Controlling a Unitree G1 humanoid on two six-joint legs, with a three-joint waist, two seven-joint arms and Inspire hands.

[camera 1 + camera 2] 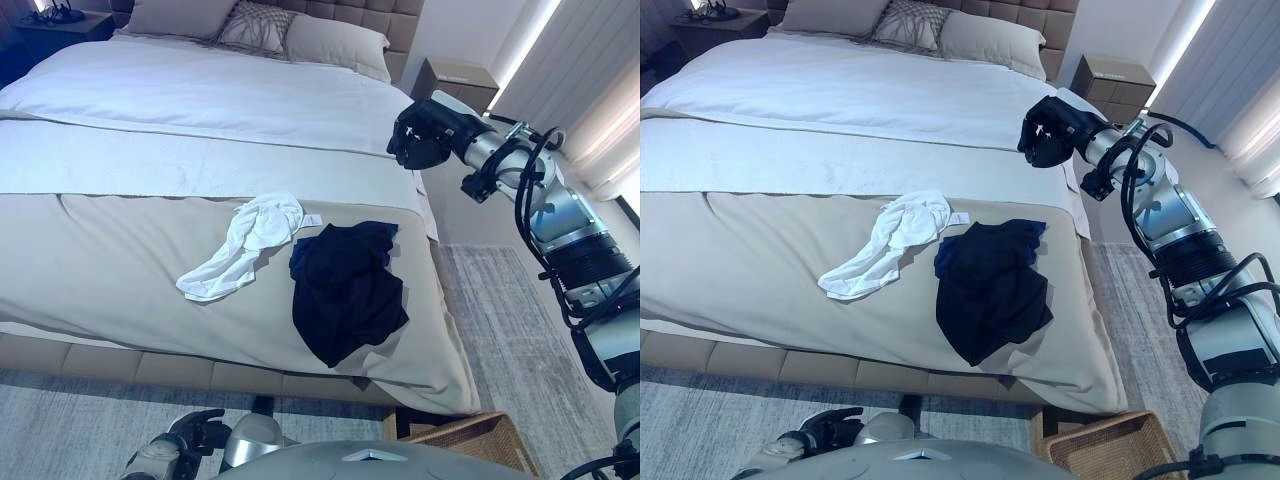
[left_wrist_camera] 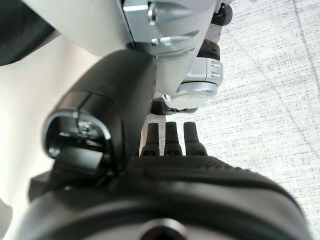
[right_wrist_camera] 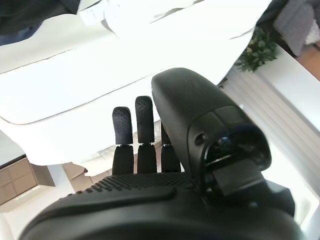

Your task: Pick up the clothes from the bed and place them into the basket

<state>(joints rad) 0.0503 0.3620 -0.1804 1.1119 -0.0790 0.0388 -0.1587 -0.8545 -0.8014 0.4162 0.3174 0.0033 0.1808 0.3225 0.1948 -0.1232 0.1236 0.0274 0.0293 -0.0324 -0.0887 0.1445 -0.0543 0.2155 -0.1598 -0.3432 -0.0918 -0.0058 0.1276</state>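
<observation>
A white garment (image 1: 246,243) lies crumpled on the beige bed cover (image 1: 120,260), near the middle. A dark navy garment (image 1: 345,285) lies just right of it, close to the bed's right edge. My right hand (image 1: 420,135) hovers above the bed's right side, beyond the navy garment, with fingers straight and empty; it also shows in the right wrist view (image 3: 150,150). My left hand (image 1: 195,430) hangs low at the bottom left, below the bed's foot, with relaxed fingers (image 2: 170,137) holding nothing. A wicker basket (image 1: 480,440) stands on the floor at the bottom right.
Pillows (image 1: 255,25) lie at the head of the bed. A nightstand (image 1: 458,82) stands at the far right and another one (image 1: 60,25) at the far left. A grey rug (image 1: 500,320) covers the floor right of the bed.
</observation>
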